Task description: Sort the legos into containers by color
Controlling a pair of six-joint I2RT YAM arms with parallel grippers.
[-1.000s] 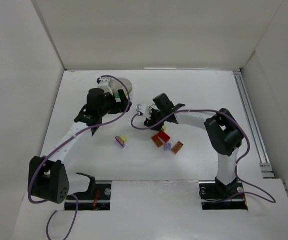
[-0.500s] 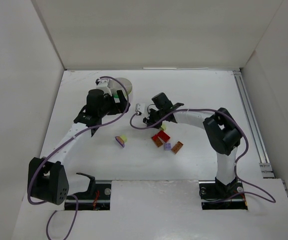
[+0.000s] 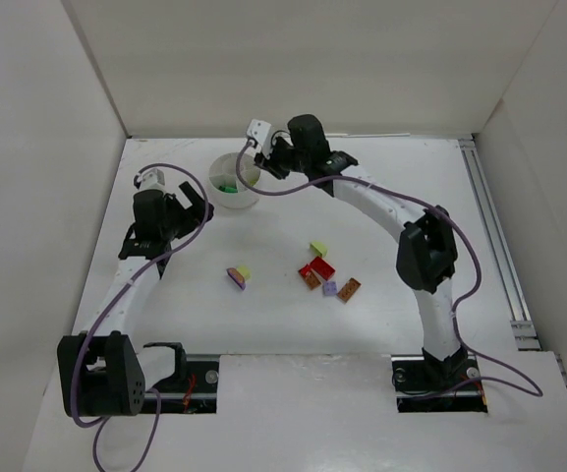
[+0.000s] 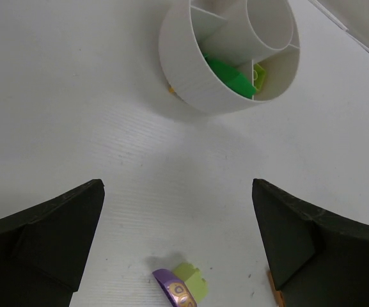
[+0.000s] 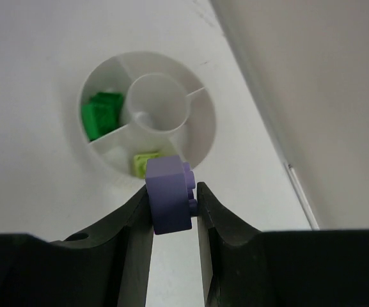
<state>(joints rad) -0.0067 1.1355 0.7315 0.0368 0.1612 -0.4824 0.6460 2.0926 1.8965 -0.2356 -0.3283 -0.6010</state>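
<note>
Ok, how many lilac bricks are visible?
3. One lilac brick in the right claw by the white divided dish; a second by the red brick; a third beside a yellow-green brick. Others may be hidden.

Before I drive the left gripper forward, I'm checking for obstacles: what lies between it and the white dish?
Nothing: bare table in the left wrist view.

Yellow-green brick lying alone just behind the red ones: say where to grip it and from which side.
Come straight down on the yellow-green brick and pinch its two long side faces. It lies flat on the table, turned diagonally, so probably turn the jaws to match.
</note>
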